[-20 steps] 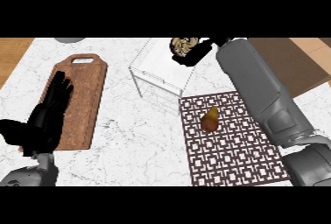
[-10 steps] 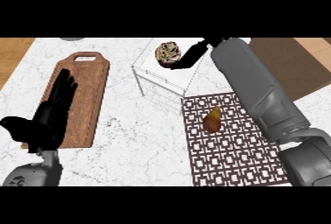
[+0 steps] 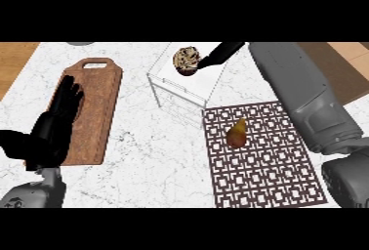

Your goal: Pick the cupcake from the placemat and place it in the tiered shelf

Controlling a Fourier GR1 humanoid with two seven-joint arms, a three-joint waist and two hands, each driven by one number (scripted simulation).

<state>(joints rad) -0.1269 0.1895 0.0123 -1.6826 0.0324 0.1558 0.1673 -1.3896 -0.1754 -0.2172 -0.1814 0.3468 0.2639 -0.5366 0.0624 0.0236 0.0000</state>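
The placing step was nearly done: the black right hand (image 3: 216, 54) had released the brown frosted cupcake (image 3: 187, 60) on the white tiered shelf (image 3: 189, 84), so moving clear looked next, while the left hand (image 3: 54, 128) rested open, well apart.

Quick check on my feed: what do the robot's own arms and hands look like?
Both forearms are smooth grey casings, the right forearm long and rounded with a bulky joint lower down. The left hand and right hand are plain black. No cables show.
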